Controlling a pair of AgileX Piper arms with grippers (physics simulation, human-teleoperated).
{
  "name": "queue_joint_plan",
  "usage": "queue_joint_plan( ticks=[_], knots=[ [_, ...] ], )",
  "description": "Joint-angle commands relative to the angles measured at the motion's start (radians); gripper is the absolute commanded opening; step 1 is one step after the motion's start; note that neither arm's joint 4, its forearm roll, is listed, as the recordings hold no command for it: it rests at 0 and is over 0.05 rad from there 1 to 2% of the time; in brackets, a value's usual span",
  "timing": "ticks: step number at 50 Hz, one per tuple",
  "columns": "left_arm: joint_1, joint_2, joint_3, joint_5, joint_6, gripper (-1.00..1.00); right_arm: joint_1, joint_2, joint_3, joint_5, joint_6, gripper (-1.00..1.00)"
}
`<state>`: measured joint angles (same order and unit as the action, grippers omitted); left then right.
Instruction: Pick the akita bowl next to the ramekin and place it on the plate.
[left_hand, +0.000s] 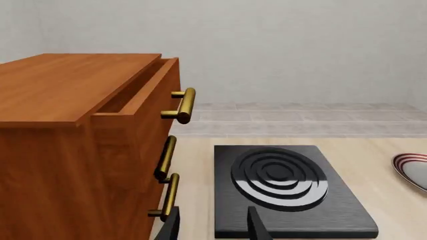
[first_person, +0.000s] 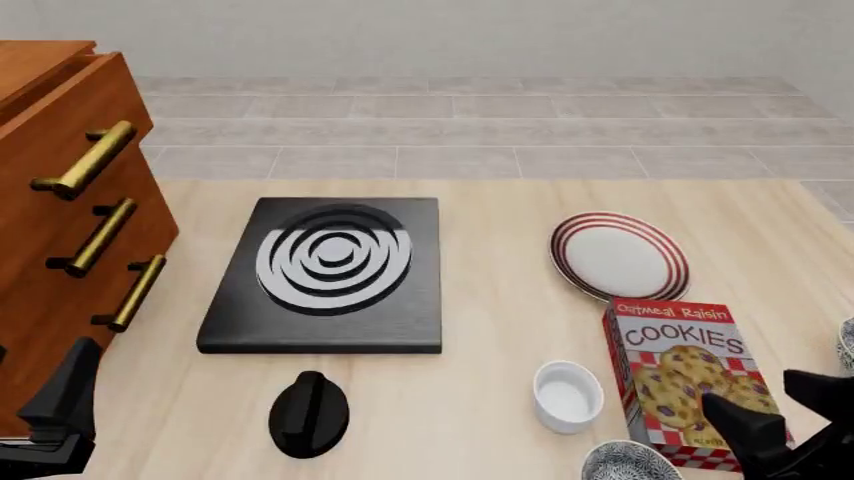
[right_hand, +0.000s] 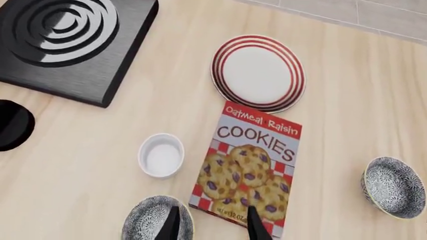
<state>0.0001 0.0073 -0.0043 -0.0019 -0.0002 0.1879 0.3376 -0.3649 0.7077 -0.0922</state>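
Note:
The akita bowl (right_hand: 152, 218), speckled blue-grey, sits just nearer than the white ramekin (right_hand: 161, 155) at the table's front. In the front view the bowl (first_person: 627, 463) is cut off by the lower edge, with the ramekin (first_person: 567, 395) beside it. The red-ringed plate (first_person: 619, 256) lies farther back; in the right wrist view the plate (right_hand: 258, 72) is empty. My right gripper (right_hand: 212, 227) hangs open above the bowl's edge and the cookie box, holding nothing. My left gripper (left_hand: 212, 230) is open near the cabinet, far from the bowl.
A cookie box (first_person: 683, 380) lies flat between the bowl and the plate. A second speckled bowl (right_hand: 393, 186) sits at the far right. A black stove plate (first_person: 331, 272) and a black knob (first_person: 308, 413) are mid-table. A wooden drawer cabinet (first_person: 67, 220) stands at left.

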Motion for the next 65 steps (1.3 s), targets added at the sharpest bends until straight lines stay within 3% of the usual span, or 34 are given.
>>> queue_joint_plan(
  ticks=[1, 18, 32, 36, 65],
  knots=[
    [0.000, 0.000, 0.000, 0.000, 0.000, 1.00, -0.001, 0.022, -0.015, 0.043, -0.010, 1.00],
    [0.000, 0.000, 0.000, 0.000, 0.000, 1.00, -0.011, 0.027, 0.004, 0.064, -0.003, 1.00],
    [0.000, 0.000, 0.000, 0.000, 0.000, 1.00, 0.001, 0.050, 0.029, 0.056, 0.037, 1.00],
    [0.000, 0.000, 0.000, 0.000, 0.000, 1.00, 0.011, 0.068, 0.018, 0.057, 0.081, 1.00],
    [0.000, 0.000, 0.000, 0.000, 0.000, 1.00, -0.028, 0.088, 0.068, 0.025, 0.124, 1.00]
  ],
)
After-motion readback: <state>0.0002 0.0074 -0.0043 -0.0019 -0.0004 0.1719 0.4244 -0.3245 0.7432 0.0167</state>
